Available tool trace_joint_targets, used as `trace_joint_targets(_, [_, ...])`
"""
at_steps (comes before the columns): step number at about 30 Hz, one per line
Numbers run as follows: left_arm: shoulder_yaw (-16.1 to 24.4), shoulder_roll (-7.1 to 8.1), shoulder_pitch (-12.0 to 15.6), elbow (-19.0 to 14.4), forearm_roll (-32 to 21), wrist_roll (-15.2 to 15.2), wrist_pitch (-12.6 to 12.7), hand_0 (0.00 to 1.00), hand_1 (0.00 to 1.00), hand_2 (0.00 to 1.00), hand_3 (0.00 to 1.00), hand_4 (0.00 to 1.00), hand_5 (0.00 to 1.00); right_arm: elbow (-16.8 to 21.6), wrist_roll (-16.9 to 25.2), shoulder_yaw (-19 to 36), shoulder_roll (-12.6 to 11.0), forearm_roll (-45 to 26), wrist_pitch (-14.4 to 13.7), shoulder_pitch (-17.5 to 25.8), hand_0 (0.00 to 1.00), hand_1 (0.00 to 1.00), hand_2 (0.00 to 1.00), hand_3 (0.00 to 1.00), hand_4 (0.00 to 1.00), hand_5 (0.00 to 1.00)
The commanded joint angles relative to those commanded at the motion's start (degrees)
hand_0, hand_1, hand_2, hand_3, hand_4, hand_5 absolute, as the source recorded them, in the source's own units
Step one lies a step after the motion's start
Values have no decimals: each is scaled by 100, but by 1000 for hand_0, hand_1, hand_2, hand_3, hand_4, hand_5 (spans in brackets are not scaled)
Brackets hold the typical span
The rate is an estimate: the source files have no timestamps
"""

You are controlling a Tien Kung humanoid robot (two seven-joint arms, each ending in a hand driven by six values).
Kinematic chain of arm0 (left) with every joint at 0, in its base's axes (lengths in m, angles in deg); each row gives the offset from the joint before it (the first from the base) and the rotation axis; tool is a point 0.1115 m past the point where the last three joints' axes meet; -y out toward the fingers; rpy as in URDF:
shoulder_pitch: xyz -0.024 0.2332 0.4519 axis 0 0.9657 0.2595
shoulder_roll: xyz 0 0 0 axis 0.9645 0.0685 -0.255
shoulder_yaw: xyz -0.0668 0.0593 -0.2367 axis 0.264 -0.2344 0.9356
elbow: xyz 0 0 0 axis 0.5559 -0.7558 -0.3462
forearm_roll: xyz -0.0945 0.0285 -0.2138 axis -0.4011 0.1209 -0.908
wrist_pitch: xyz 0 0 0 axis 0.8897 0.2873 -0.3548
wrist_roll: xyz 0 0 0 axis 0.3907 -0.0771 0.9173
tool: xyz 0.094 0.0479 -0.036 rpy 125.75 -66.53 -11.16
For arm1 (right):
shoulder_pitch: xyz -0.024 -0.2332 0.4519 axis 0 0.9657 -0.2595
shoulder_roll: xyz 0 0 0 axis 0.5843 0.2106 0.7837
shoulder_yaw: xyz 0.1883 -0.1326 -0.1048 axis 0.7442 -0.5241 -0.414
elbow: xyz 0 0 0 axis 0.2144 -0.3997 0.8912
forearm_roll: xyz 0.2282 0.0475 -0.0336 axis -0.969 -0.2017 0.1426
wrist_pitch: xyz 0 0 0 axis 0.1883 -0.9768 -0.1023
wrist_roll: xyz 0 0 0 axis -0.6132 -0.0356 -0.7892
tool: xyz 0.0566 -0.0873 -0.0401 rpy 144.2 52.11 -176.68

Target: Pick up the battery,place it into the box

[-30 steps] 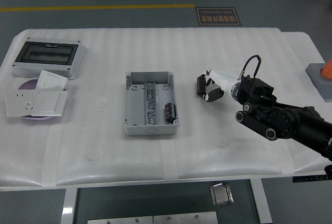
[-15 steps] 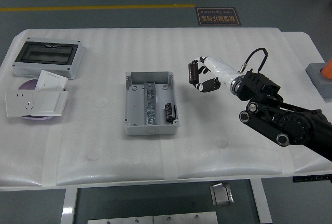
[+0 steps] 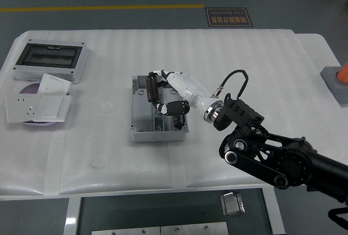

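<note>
My right hand (image 3: 161, 90) has reached left over the open grey box (image 3: 138, 126) at the table's middle. Its white and black fingers are curled around a dark cylindrical battery (image 3: 153, 87), held upright above the box's far part. The hand covers part of the box's right side, so the inside there is partly hidden. The black right arm (image 3: 272, 156) comes in from the lower right. My left arm is not in view.
A grey enclosure with a dark clear lid (image 3: 48, 60) stands at the far left. In front of it lie white socket plates (image 3: 38, 104) on a purple disc. A grey block (image 3: 337, 82) sits at the right edge.
My right hand has carried the battery left from the table's right middle to above the grey box, and the arm has swung in closer to the near edge.
</note>
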Motion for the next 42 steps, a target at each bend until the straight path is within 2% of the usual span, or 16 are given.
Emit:
trace_joint_targets(4, [-3, 3, -5, 1, -8, 0, -2, 589, 654, 527, 568, 590, 55, -125, 34, -131, 15, -127, -3, 12, 998, 998, 998, 998, 740, 302])
trace_joint_targets(5, [-2, 4, -7, 1, -8, -1, -2, 589, 653, 528, 568, 590, 55, -148, 37, -149, 15, -140, 0, 12, 998, 998, 998, 998, 807, 324])
trace_joint_targets(10, [-1, 8, -25, 3, -1, -4, -6, 589, 653, 528, 568, 590, 55, -247, 47, -93, -4, -147, 3, 24, 998, 998, 998, 998, 807, 324])
trace_joint_targets(11, [-2, 7, -29, 3, 0, -6, -6, 590, 653, 528, 568, 590, 56, -267, 47, -43, -21, -134, -2, 27, 998, 998, 998, 998, 850, 374])
trace_joint_targets(13, [-2, 7, -36, 4, 1, -7, -7, 590, 653, 528, 568, 590, 56, -302, 50, 56, -62, -113, -13, 35, 998, 998, 998, 998, 850, 374])
trace_joint_targets(22, [55, 57, -73, -4, 78, 6, -20, 590, 654, 527, 568, 590, 57, -286, 99, 922, -456, 81, -77, 313, 998, 998, 998, 998, 852, 376])
trace_joint_targets(23, [58, 65, -81, -5, 84, 6, -23, 590, 654, 527, 568, 589, 55, -255, 123, 1060, -522, 92, -96, 383, 998, 998, 998, 998, 881, 418])
trace_joint_targets(24, [62, 71, -88, -5, 90, 6, -25, 590, 654, 527, 568, 589, 55, -230, 151, 1177, -577, 90, -117, 443, 998, 998, 998, 998, 881, 418])
trace_joint_targets(29, [85, 118, -107, -8, 123, 8, -35, 589, 653, 527, 567, 589, 54, -124, 643, 1865, -926, -398, -415, 934, 998, 998, 998, 998, 882, 421])
trace_joint_targets(33, [111, 153, -67, -15, 143, 17, -35, 589, 653, 527, 567, 589, 54, -121, 1135, 2434, -1092, -1040, -579, 1373, 998, 998, 998, 998, 882, 421])
trace_joint_targets(40, [53, 109, 10, -16, 32, 8, -12, 589, 654, 527, 568, 589, 53, -191, 1900, 3402, -1127, -2279, -545, 1929, 998, 997, 998, 998, 878, 419])
trace_joint_targets(41, [38, 100, 13, -15, 8, 5, -8, 590, 654, 527, 567, 589, 52, -191, 1975, 3525, -1123, -2437, -537, 1983, 998, 946, 998, 998, 879, 437])
trace_joint_targets(42, [22, 93, 17, -14, -17, 0, -4, 590, 654, 527, 567, 589, 52, -188, 2044, 3662, -1120, -2612, -530, 2038, 998, 946, 998, 998, 879, 437])
